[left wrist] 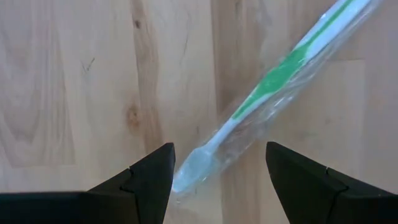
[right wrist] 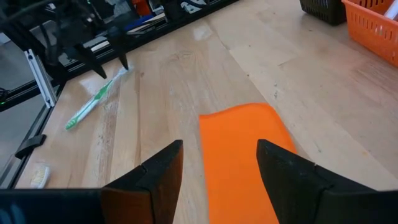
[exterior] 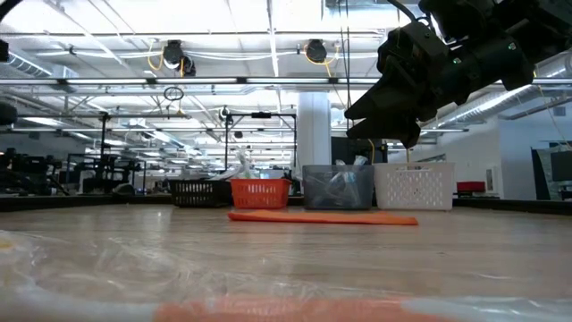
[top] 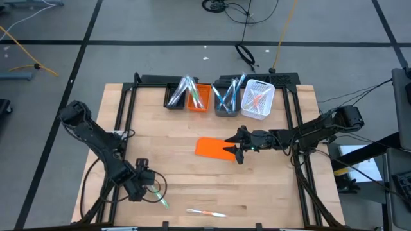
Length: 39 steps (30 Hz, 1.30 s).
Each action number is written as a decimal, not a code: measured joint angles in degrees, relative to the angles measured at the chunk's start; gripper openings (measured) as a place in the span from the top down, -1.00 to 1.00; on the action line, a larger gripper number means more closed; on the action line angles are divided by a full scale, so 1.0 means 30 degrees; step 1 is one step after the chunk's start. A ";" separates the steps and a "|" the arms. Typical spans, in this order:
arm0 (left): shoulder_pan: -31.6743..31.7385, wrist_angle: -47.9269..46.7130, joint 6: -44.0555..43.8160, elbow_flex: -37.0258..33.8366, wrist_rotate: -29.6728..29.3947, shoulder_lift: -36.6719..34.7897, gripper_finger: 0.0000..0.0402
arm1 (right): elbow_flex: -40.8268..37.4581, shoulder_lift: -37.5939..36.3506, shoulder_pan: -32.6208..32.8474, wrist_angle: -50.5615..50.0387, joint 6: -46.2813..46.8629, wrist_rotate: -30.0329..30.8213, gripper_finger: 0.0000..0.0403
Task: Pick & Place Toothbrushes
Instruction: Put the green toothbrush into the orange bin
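A green-and-white toothbrush (left wrist: 280, 68) in a clear wrapper lies flat on the wooden table near its front left (top: 158, 197). My left gripper (left wrist: 217, 155) points down over it, open. Its fingers stand on either side of the brush's white end (left wrist: 189, 171) without touching it. A second toothbrush (top: 205, 212), with orange-red accents, lies at the near edge. More toothbrushes stand in the bins at the far edge. My right gripper (right wrist: 219, 149) hovers open above the near-right end of the flat orange sheet (top: 215, 149), holding nothing.
A black bin (top: 175, 97), an orange bin (top: 199, 99), a grey bin (top: 226, 101) and a white bin (top: 258, 101) stand in a row at the far edge. A dark metal frame (top: 125, 115) runs along the table's sides. Bare wood lies between the sheet and the near edge.
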 joint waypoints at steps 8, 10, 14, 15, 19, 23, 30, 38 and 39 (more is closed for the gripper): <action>0.0000 0.0568 -0.0571 -0.0775 -0.0014 0.0000 -0.27 | 0.0000 0.0001 0.0006 0.0000 -0.0004 0.0000 0.03; 0.0000 0.1298 -0.0499 -0.1073 -0.0079 0.0000 -0.26 | 0.0000 -0.0005 0.0004 0.0000 -0.0001 0.0000 0.03; 0.0000 0.2078 -0.0412 -0.1497 -0.0093 0.0000 -0.13 | 0.0000 -0.0005 0.0000 0.0000 0.0002 0.0000 0.03; 0.0000 0.2072 -0.0418 -0.1539 -0.0093 0.0000 -0.07 | 0.0000 -0.0001 0.0004 0.0000 0.0002 0.0000 0.03; 0.0000 0.2053 -0.0347 -0.1559 -0.0093 0.0000 0.29 | 0.0000 0.0002 0.0000 0.0000 0.0002 0.0000 0.03; 0.0003 0.2060 -0.0348 -0.1559 -0.0093 0.0000 0.72 | 0.0000 0.0000 0.0007 0.0000 0.0002 0.0000 0.03; 0.0007 0.3222 -0.0916 -0.1567 -0.0093 0.0000 0.97 | 0.0000 -0.0003 0.0000 0.0000 0.0002 0.0000 0.03; 0.0023 0.7526 -0.0667 -0.1559 -0.4412 0.0000 0.98 | 0.0000 -0.0004 0.0006 0.0015 0.0002 -0.0008 0.03; 0.0043 0.7950 -0.0667 -0.1559 -0.5320 0.0000 0.97 | 0.0000 -0.0004 0.0006 0.0057 0.0001 -0.0015 0.03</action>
